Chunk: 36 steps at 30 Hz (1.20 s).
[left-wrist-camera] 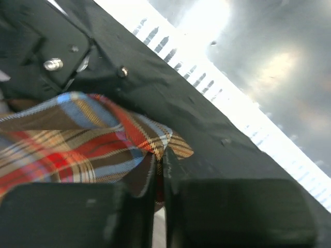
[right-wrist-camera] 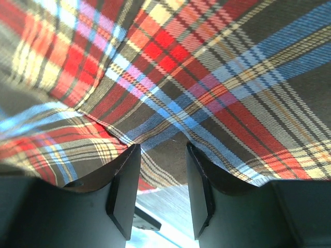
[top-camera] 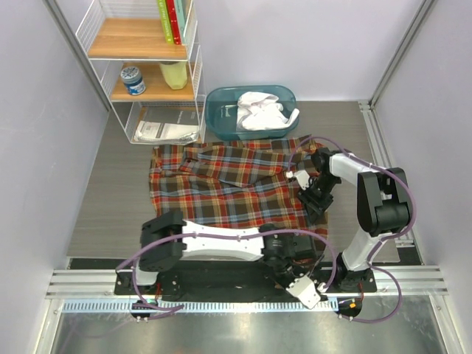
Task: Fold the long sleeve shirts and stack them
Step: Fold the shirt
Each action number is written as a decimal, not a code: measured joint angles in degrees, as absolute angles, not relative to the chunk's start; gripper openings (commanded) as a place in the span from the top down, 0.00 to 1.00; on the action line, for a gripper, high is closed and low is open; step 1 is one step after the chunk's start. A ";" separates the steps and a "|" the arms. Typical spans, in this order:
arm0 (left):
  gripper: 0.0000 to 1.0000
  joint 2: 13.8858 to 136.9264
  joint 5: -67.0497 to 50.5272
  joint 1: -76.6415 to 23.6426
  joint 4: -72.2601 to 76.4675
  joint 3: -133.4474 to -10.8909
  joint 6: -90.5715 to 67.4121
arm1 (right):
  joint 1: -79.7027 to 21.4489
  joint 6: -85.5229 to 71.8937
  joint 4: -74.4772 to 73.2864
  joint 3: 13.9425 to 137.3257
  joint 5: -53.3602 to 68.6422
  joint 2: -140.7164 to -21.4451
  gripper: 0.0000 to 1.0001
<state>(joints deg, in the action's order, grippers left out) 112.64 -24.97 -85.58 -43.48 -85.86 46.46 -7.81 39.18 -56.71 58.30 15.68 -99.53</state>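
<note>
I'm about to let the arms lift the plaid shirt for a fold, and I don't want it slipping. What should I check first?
1. Left pincer shut on the plaid shirt: ok, cloth is pinched between its fingers.
2. Right pincer shut on cloth: not ok, jaws apart, cloth only straddled.
3. Both pincers at the shirt's right half: ok.
4. White shirt out of the way in the blue bin: ok.
5. Number of cloth layers in the left grip: cannot tell.

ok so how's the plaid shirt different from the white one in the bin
The plaid shirt is multicoloured and spread on the table; the white shirt is plain and bunched in the teal bin. The left gripper pinches the plaid shirt's edge; the white shirt is untouched. Both are soft cloth.
</note>
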 measured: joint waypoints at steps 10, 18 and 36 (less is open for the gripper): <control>0.87 92.47 -31.16 -70.41 -33.74 -77.08 34.06 | -7.84 37.32 -57.08 58.96 15.33 -100.22 0.53; 0.52 100.71 -31.40 -48.47 -21.69 -70.52 16.60 | -7.81 37.41 -57.39 59.48 14.35 -100.33 0.52; 0.39 105.47 -27.94 -69.84 -44.03 -90.50 45.58 | -7.81 37.65 -57.49 61.04 13.21 -101.32 0.52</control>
<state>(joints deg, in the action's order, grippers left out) 105.47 -27.94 -69.84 -44.03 -90.50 45.58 -7.81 37.65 -57.49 61.04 13.21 -101.32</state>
